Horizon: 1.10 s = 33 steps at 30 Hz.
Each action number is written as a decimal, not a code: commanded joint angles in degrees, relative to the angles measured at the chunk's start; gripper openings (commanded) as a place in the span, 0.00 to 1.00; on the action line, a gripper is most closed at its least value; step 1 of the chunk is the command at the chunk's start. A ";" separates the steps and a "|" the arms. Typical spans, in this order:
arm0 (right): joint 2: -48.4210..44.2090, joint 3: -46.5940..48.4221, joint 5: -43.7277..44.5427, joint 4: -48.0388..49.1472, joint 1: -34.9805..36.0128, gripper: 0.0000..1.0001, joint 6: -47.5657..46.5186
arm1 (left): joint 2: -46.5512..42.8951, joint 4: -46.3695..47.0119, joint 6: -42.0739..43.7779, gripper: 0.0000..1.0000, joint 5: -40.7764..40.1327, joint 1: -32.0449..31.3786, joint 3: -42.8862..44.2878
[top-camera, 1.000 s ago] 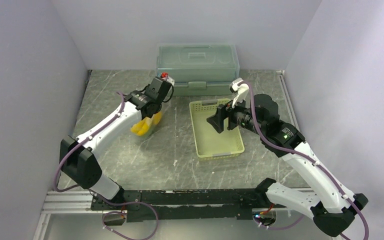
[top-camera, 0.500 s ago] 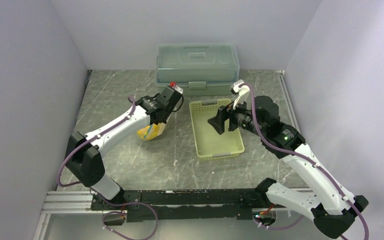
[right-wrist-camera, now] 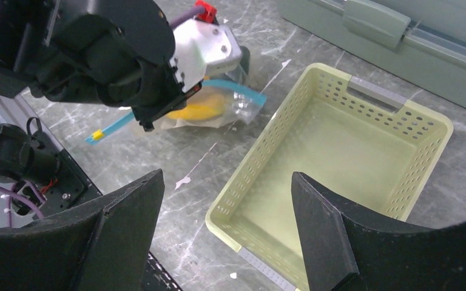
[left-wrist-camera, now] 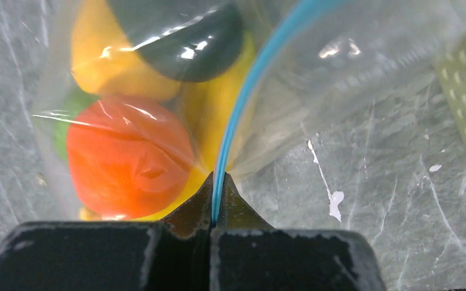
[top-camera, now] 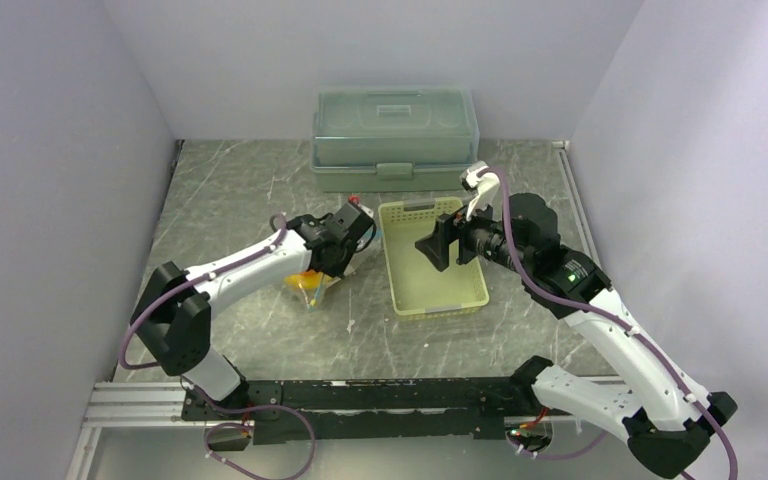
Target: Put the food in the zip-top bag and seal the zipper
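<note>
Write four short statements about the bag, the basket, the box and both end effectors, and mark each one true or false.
1. The left end effector is shut on the zipper. True.
2. The orange ball lies in the basket. False: it sits inside the zip-top bag.
3. The right end effector is open above the basket. True.
4. The lidded box stands open. False: its lid is on.

Food [left-wrist-camera: 127, 154] in bag [top-camera: 312, 284]; bag left of basket [top-camera: 430, 285]; box [top-camera: 395, 125] behind both; all on table [top-camera: 250, 190].
</note>
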 commanded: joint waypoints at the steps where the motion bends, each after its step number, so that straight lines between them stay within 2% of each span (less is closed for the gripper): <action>1: -0.98 0.17 -0.57 1.91 -0.26 0.81 0.52 | -0.78 0.48 -5.67 0.00 0.24 -1.13 -2.94; 6: -0.95 -0.52 -1.41 2.68 -0.26 0.81 1.03 | -1.82 0.78 -8.17 0.00 -5.01 -1.17 -6.07; 11: -0.86 -0.50 -1.88 2.80 -0.30 0.81 1.30 | -1.43 0.45 -6.61 0.00 -9.91 -0.46 -5.69; 15: -0.79 -0.56 -1.90 2.71 -0.26 0.81 1.26 | -1.27 1.17 -4.90 0.00 -8.97 2.37 -5.39; 21: -0.78 -1.21 -1.52 2.36 -0.26 0.81 1.09 | -2.24 2.24 -4.23 0.00 -4.31 2.09 -5.19; 22: -0.83 -1.40 -1.38 2.36 -0.26 0.81 1.13 | -2.44 2.48 -4.22 0.02 -3.64 1.75 -5.33; 25: -0.79 -1.61 -1.08 2.45 -0.26 0.81 0.97 | -2.48 3.24 -3.81 0.29 -2.45 -0.36 -6.17; 27: -0.55 -1.54 -0.55 2.32 -0.34 0.82 0.79 | -1.87 2.64 -4.24 0.39 -4.00 -2.27 -6.24; 33: 0.10 -0.89 -0.21 1.89 -0.34 0.82 0.52 | -0.73 1.13 -6.12 0.52 -5.11 -6.81 -5.14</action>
